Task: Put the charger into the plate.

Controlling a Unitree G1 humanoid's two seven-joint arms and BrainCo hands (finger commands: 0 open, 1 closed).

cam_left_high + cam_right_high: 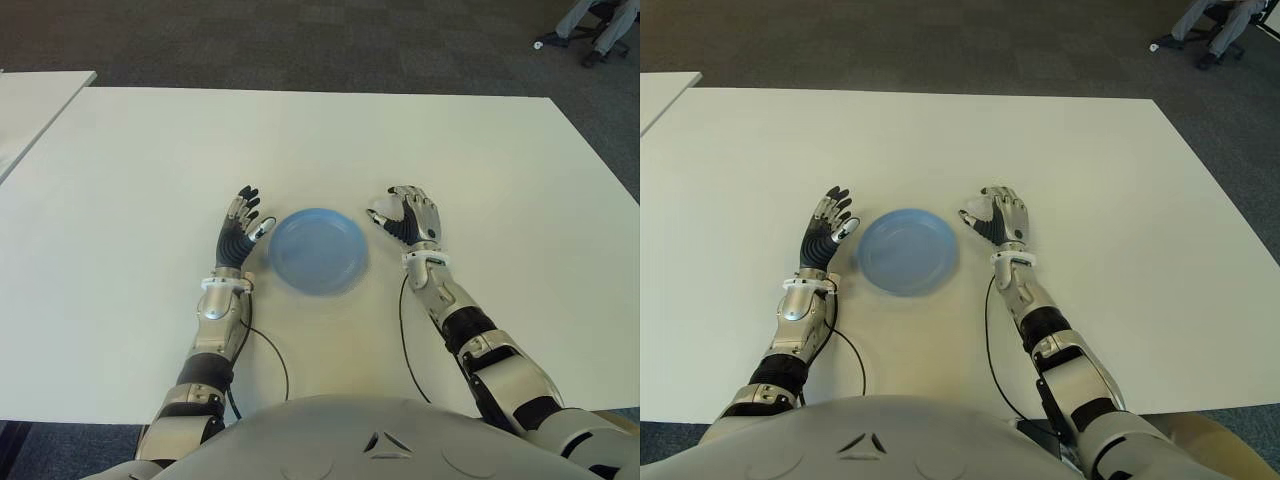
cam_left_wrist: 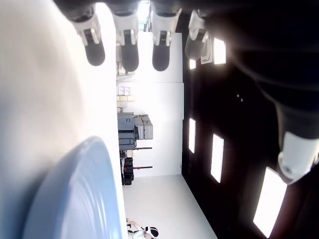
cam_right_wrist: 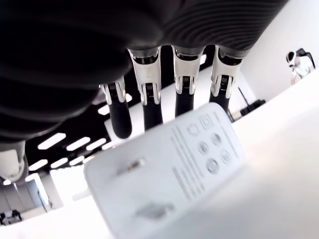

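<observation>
The white charger [image 3: 167, 174] lay on the counter [image 1: 320, 140] between the right hand's [image 1: 408, 217] thumb and loosely spread fingers [image 3: 149, 94], just right of the blue plate [image 1: 318, 250] (the left hand [image 1: 238, 232], also open-fingered, showed at its other side).

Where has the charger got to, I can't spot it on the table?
The white charger sits against the fingers of the right robot hand, just right of the blue plate on the white table; the right wrist view shows it best.

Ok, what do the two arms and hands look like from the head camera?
Both forearms are silver-grey metal segments with black joints and white wrist cuffs. The left hand and right hand have ribbed black palms, silver-and-black fingers and pale thumb tips. A thin black cable trails beside each forearm.
</observation>
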